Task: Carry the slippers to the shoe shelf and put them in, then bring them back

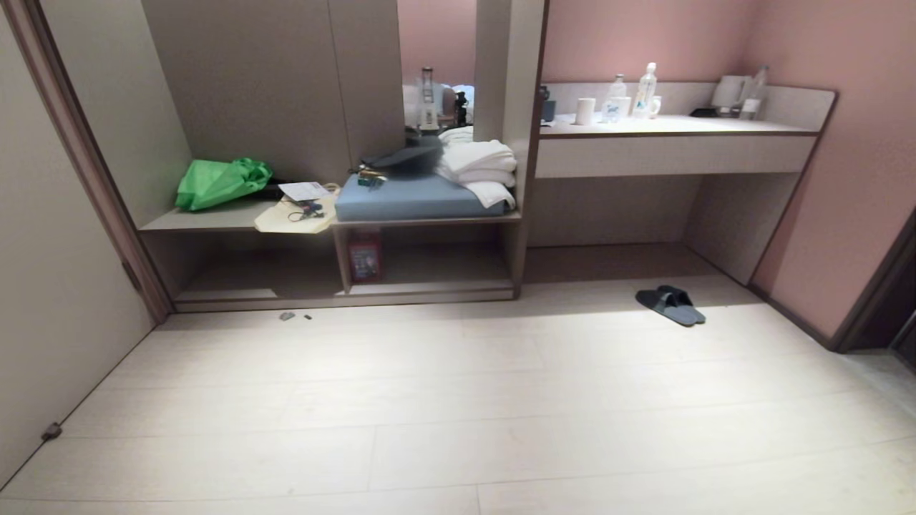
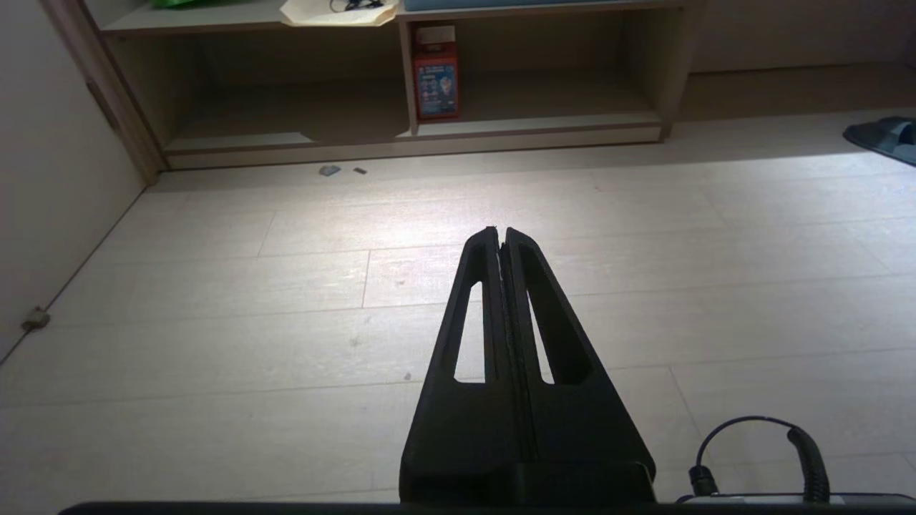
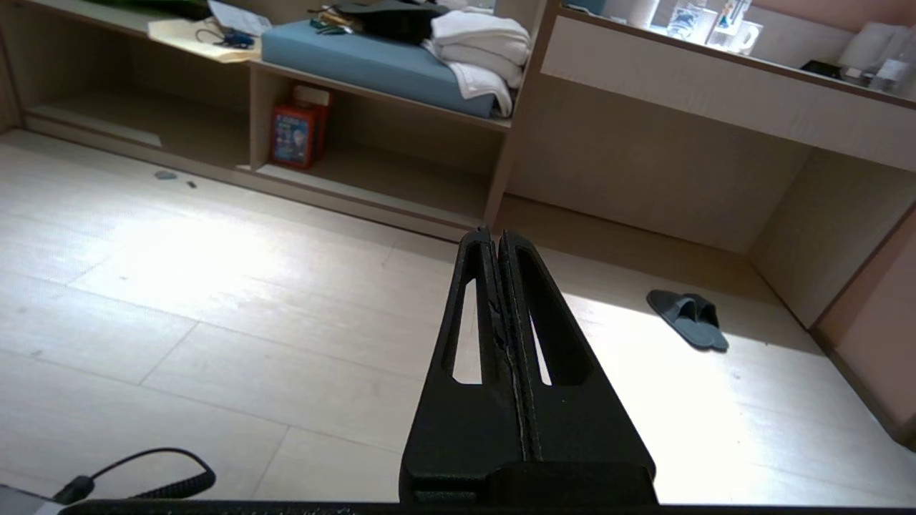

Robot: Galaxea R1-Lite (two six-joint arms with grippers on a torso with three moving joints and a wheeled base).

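Note:
The slippers [image 1: 671, 305] lie as a pair on the pale floor at the right, in front of the desk recess, one partly over the other. They also show in the right wrist view [image 3: 688, 320] and at the edge of the left wrist view [image 2: 887, 137]. The shoe shelf [image 1: 438, 286] is the narrower low cubby under the blue cushion, to the slippers' left [image 3: 386, 179] [image 2: 544, 118]. My left gripper [image 2: 501, 230] and right gripper [image 3: 494, 232] are both shut and empty above bare floor, well short of the slippers. Neither arm is in the head view.
A red box [image 1: 364, 257] stands at the shelf's left end. On the bench are a green bag [image 1: 218, 182], a blue cushion [image 1: 408, 199] and white towels [image 1: 479, 168]. Bottles and cups stand on the desk [image 1: 673, 125]. Small scraps [image 1: 288, 315] lie by the wider cubby.

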